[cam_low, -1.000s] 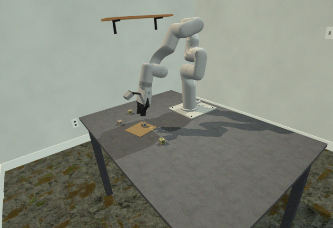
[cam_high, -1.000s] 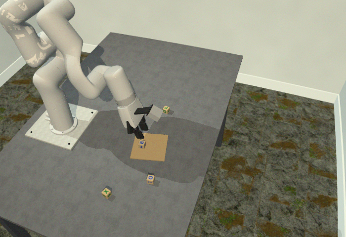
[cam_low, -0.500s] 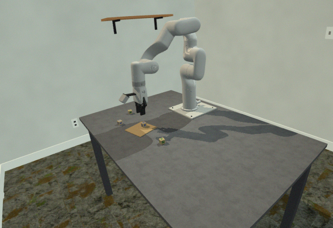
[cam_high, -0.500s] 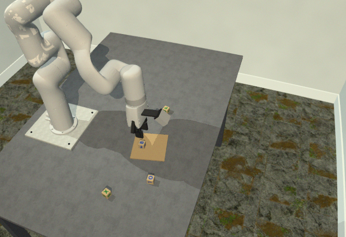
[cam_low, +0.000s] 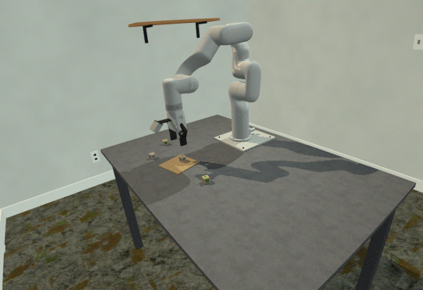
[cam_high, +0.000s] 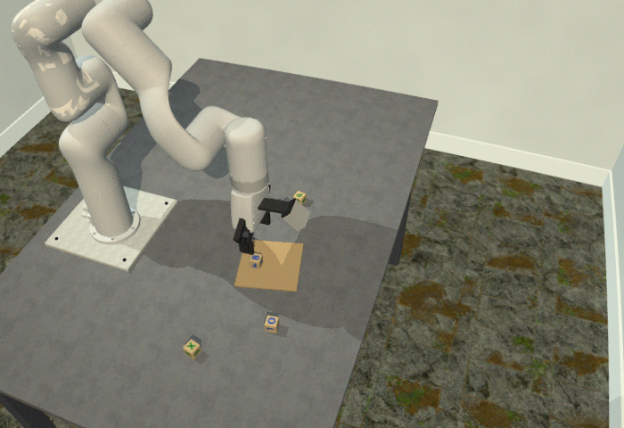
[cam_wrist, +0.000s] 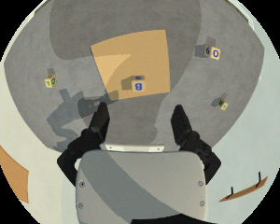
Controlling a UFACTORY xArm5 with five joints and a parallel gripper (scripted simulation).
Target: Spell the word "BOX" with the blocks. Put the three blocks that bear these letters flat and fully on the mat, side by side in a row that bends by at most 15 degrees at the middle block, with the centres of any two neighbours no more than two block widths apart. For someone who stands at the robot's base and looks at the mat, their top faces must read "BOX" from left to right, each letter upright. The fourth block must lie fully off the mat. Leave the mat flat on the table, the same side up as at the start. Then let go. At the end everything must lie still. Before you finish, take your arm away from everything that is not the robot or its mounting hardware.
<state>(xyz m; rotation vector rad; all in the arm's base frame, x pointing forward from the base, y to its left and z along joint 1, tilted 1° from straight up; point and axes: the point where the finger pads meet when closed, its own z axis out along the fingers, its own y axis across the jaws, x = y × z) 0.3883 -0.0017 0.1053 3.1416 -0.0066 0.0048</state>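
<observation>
The block lettered B point(cam_high: 255, 260) point(cam_low: 182, 158) point(cam_wrist: 138, 86) stands on the tan mat point(cam_high: 277, 277) point(cam_low: 171, 165) point(cam_wrist: 154, 51), near its edge towards the base. Its B is plain to see in my wrist view. My gripper point(cam_high: 256, 234) point(cam_low: 178, 141) point(cam_wrist: 141, 111) is wide open and empty, above and slightly to the base side of that block. The O block point(cam_high: 271, 323) point(cam_low: 152, 156) point(cam_wrist: 214, 51) and X block point(cam_high: 192, 347) point(cam_low: 165, 141) point(cam_wrist: 223, 104) lie off the mat, on its right seen from the base. The mat looks flat.
A fourth block point(cam_high: 299, 196) point(cam_low: 205, 179) point(cam_wrist: 50, 81) with green letters lies off the mat on the opposite side, on the grey table point(cam_high: 353, 131) point(cam_low: 287, 222). The white base plate point(cam_high: 146, 229) point(cam_low: 260, 139) is behind the gripper. A wall shelf point(cam_low: 174, 22) is high up.
</observation>
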